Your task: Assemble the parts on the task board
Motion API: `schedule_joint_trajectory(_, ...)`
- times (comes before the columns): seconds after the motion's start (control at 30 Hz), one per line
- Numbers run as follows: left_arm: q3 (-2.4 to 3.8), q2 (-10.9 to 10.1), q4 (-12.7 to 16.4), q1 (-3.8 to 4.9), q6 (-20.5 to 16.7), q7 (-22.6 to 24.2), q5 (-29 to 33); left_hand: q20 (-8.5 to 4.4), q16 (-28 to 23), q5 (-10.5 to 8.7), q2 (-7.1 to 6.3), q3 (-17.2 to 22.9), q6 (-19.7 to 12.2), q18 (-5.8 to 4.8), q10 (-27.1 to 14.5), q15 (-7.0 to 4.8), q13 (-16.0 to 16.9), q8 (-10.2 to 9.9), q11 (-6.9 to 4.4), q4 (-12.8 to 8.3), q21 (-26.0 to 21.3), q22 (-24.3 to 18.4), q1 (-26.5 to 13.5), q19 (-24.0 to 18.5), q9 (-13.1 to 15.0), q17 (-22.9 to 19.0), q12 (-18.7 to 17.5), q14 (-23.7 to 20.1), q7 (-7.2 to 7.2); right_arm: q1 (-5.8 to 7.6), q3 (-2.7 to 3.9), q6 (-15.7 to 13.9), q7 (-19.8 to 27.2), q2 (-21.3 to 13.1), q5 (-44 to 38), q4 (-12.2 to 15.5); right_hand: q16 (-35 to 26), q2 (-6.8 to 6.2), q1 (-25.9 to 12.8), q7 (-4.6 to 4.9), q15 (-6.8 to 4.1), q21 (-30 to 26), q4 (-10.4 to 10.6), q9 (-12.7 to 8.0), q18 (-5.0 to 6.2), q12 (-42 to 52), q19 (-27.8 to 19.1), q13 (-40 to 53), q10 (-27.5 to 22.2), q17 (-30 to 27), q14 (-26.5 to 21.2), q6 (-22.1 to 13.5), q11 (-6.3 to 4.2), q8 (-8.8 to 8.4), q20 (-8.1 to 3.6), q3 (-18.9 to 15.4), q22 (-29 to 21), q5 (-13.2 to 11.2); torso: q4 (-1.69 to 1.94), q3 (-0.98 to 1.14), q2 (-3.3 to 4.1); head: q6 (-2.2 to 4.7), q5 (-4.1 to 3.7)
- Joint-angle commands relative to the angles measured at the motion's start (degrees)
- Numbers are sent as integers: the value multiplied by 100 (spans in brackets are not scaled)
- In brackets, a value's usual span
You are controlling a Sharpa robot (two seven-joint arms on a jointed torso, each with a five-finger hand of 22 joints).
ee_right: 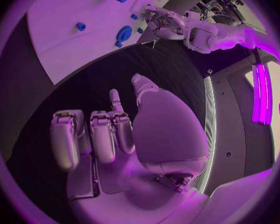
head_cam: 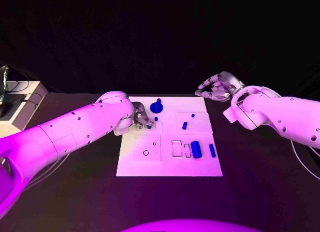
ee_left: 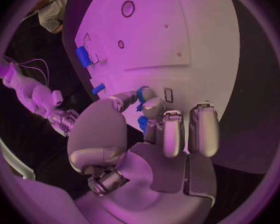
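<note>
On the left side of the white board [head_cam: 167,166], the left hand [head_cam: 138,120] hovers over the near-left part of its top half. In the left wrist view its fingertips [ee_left: 154,106] pinch a small blue piece [ee_left: 141,95] above the board. I think it is about to push this piece into a hole, so that step is not done yet.

Next to that hand stands a round blue knob [head_cam: 157,106], near the far edge. A bit further right sit a small blue peg [head_cam: 184,125] and a tiny blue dot [head_cam: 193,116].

In the near half of the board there is a round hole [head_cam: 146,152] on the left that looks empty. To its right are slots [head_cam: 177,148], also empty as far as I can see. Beside them lie a fat blue block [head_cam: 196,149] and a thin blue bar [head_cam: 212,151]. I cannot tell if these two are in their places or just lying there.

So I think a lot of the job is still left to do.

Far on the right, the right hand [head_cam: 217,87] hangs in the air off the board's far corner. Its fingers [ee_right: 102,137] are loosely curled and hold nothing.
</note>
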Motion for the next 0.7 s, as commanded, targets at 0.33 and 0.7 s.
schedule_joint_trajectory(0.33, -25, -24, 34, -54, 119, -44, 71, -34, 19, -133, -102, -357, 40, -47, -35, -28, -25, -77, -2, 182, -22, 173, 72, -4, 41, 1509, 44, 595, 19, -4, 1, 47, 73, -1, -18, 1, -28, -9, -57, 9, -21, -38, 12, 6, 64, -40, 424, 1362, 433, 1114, 502, -41, -23, 22, -18, 0, 1219, 16, -1, -1, -1, 4, -6)
schedule_joint_trajectory(0.7, -9, -136, 147, -55, 15, -33, 68, -28, 19, -501, -83, -687, 55, -47, -44, -24, -47, -127, 1, 272, -25, 181, 109, -1, 85, 1509, 61, 595, 23, -5, 1, 47, 85, -16, -6, 0, -25, -12, -67, 9, -21, -35, 14, 6, 63, -39, 426, 1363, 434, 1122, 503, -43, -23, 24, -18, -3, 1221, 17, -1, -7, 3, 1, -14)
